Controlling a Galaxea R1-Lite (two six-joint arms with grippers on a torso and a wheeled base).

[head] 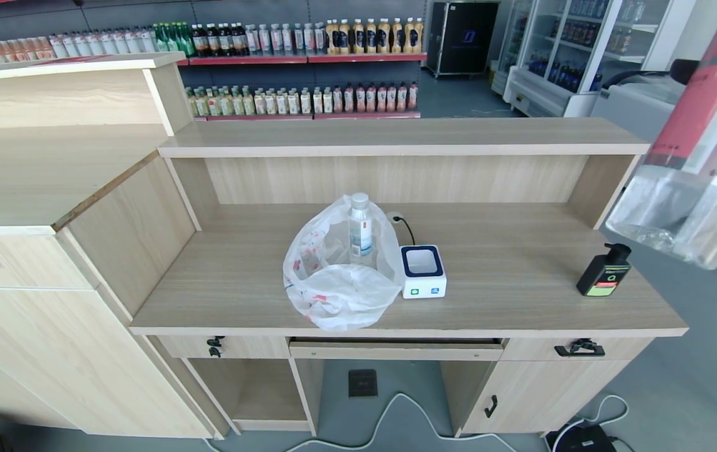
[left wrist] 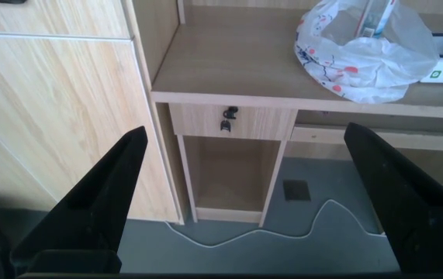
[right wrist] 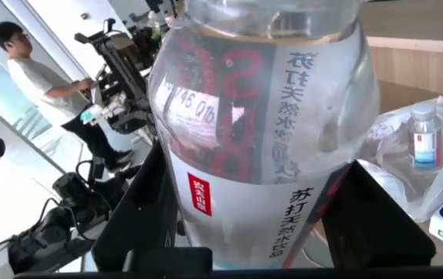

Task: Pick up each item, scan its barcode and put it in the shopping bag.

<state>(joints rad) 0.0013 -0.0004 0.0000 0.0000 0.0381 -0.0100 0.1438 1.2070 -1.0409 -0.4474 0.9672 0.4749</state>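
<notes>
My right gripper (right wrist: 260, 225) is shut on a clear water bottle (right wrist: 264, 116) with a red and white label. That bottle (head: 704, 144) hangs high at the right, close to the head camera and off the desk's right end. A white shopping bag (head: 339, 282) lies open at the middle of the desk, with a small clear bottle (head: 360, 226) standing upright in it. The white barcode scanner (head: 422, 271) sits just right of the bag. A black pump bottle (head: 604, 273) stands near the desk's right end. My left gripper (left wrist: 244, 201) is open and above desk-top height, in front of the desk's left part.
The desk (head: 522, 301) has a raised back shelf (head: 402, 141) and a taller counter (head: 51, 169) on its left. A cable runs from the scanner to the back wall. Drink shelves and fridges stand behind. Cables lie on the floor under the desk.
</notes>
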